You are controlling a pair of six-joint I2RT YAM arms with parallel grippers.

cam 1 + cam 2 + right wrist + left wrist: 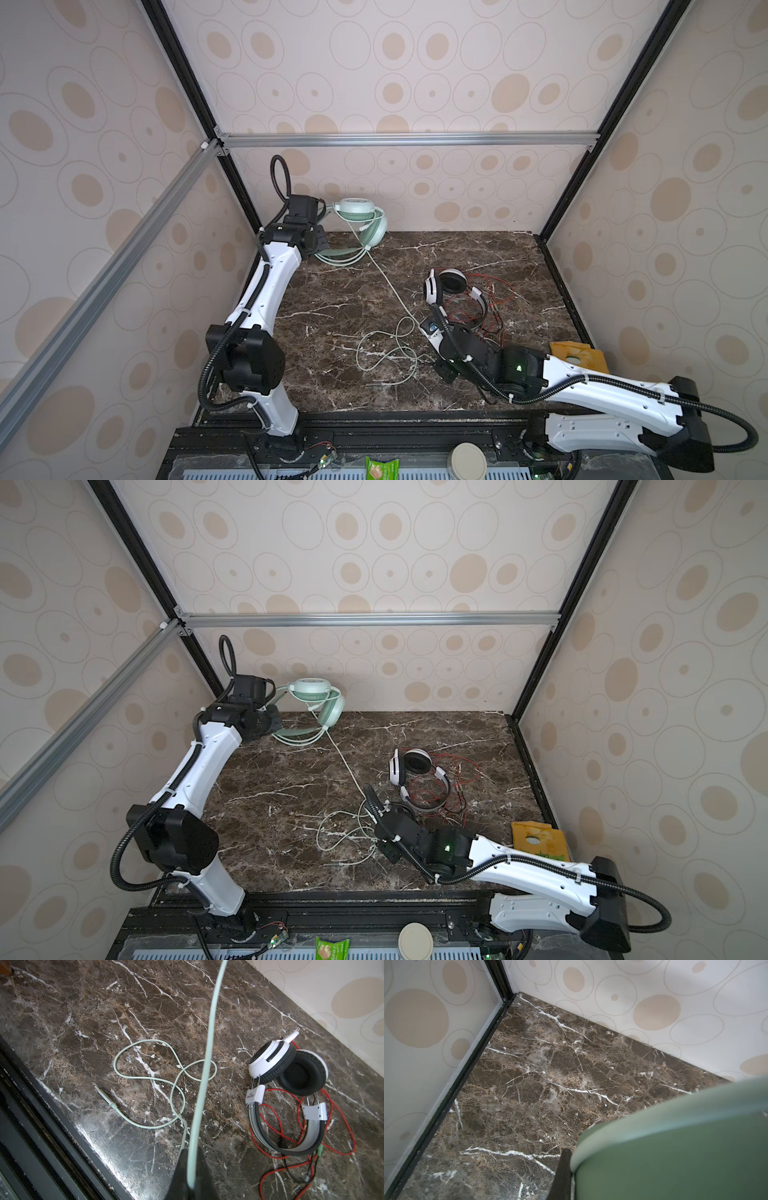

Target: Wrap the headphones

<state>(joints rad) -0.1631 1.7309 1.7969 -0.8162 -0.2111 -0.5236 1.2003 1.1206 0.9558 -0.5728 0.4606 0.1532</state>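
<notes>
Green headset (675, 1136) fills the left wrist view's corner as a soft blur, cut by two edges, and covers all but one finger (564, 1169) of the left end effector (321, 247). Right end effector (191, 1159) is chopped off at the frame edge, the green cable (208, 1043) running out of shot. Red cable (268, 1118) tangles too finely to trace under the white headset (270, 1059). In both top views a packet (381, 468) and lid (468, 460) are clipped; the card (594, 357) is half behind the right arm (602, 395).

- table (83, 1022): glossy brown marble-look slab, white veins;
- mint-green headphones (356, 206), at eleven o'clock: smooth plastic, matt padded band;
- white headphones (268, 1057): shiny plastic cups, matt black leathery earpads;
- pale green cable (208, 1043): smooth, rubbery;
- rail (407, 139): brushed metal.
</notes>
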